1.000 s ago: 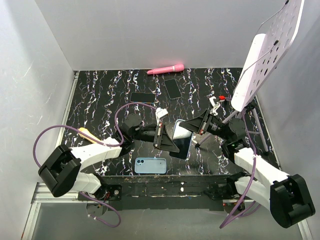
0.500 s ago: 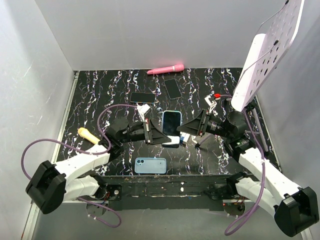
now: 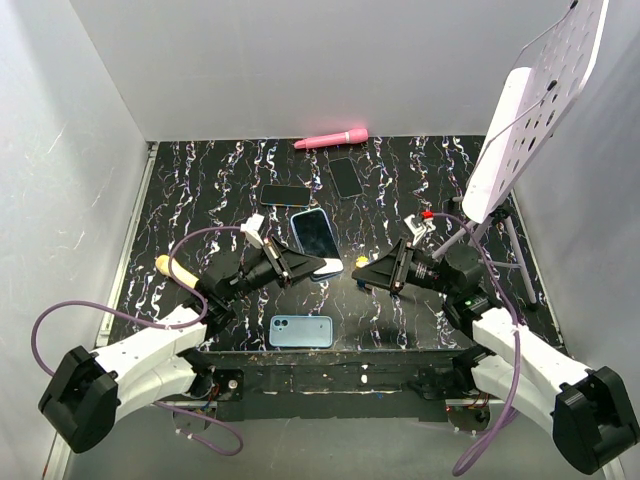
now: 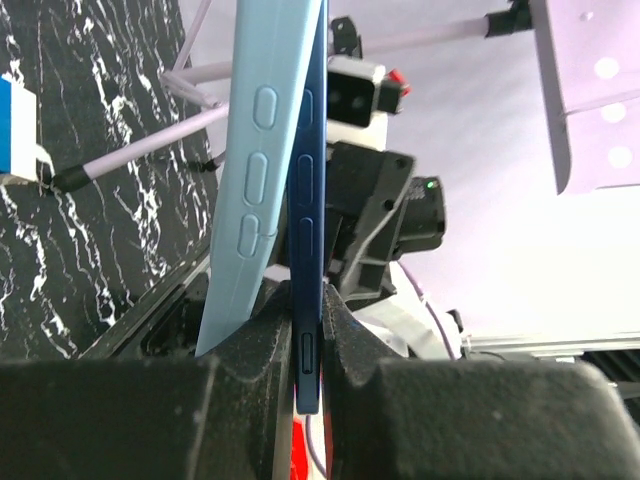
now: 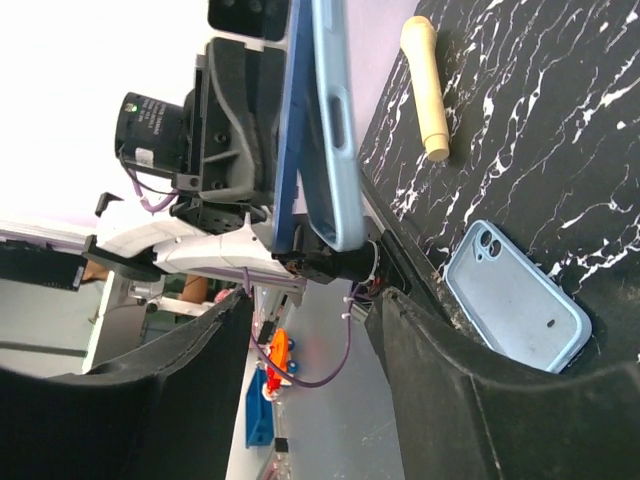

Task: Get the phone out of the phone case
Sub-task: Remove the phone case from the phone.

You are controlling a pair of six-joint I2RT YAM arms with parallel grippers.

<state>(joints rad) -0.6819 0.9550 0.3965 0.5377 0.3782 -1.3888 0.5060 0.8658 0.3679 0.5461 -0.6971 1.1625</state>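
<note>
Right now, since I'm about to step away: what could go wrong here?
The left jaws pinch the phone by one end only; it might slip and drop to the table. The case gapes away at that end, and the right jaws are open, holding nothing, so the loose case could slide off or twist the phone.

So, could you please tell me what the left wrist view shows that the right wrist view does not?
Only the left wrist view shows the white perforated board and the stand's legs. Only the right wrist view shows the wooden handle and a second light blue case lying on the table. Both show the dark blue phone edge-on, its light blue case parted from it.
</note>
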